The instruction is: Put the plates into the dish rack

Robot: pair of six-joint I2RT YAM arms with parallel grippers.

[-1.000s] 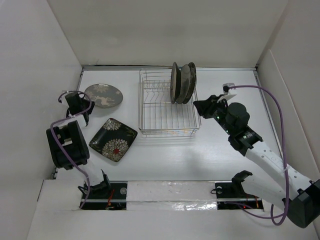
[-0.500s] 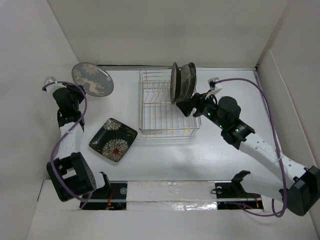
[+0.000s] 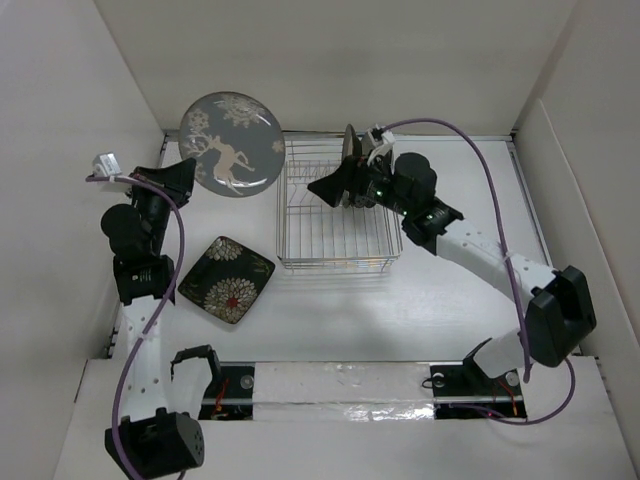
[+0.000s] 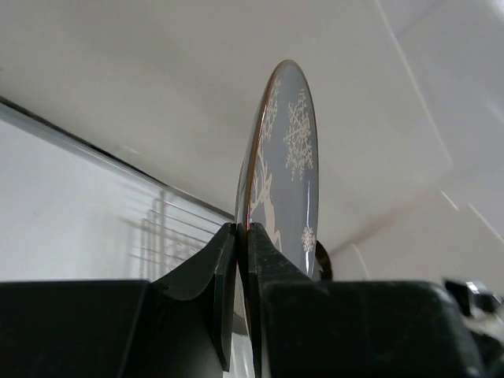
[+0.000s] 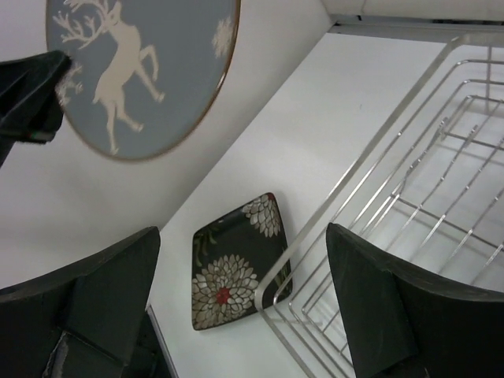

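Observation:
My left gripper [image 3: 186,173] is shut on the rim of the grey round plate [image 3: 232,145], which hangs upright in the air left of the dish rack [image 3: 300,255]. In the left wrist view the plate [image 4: 285,150] stands edge-on, with my left gripper [image 4: 242,230] pinching its lower rim. The black square plate [image 3: 226,279] lies flat on the table. My right gripper [image 3: 330,187] hovers open over the rack, holding nothing. Dark-rimmed plates [image 3: 348,140] stand in the rack's back right corner, mostly hidden by the right arm. The right wrist view shows the grey plate [image 5: 146,67], the black plate [image 5: 235,276] and the rack [image 5: 409,181] past my right gripper [image 5: 242,236].
White walls close in the table on the left, back and right. The left arm's purple cable [image 3: 180,225] loops beside the black square plate. The right arm [image 3: 470,250] stretches across the table to the right of the rack.
The left arm lifted the grey plate off the table and tipped it upright near the rack. The right gripper opened wide and swung left over the rack.

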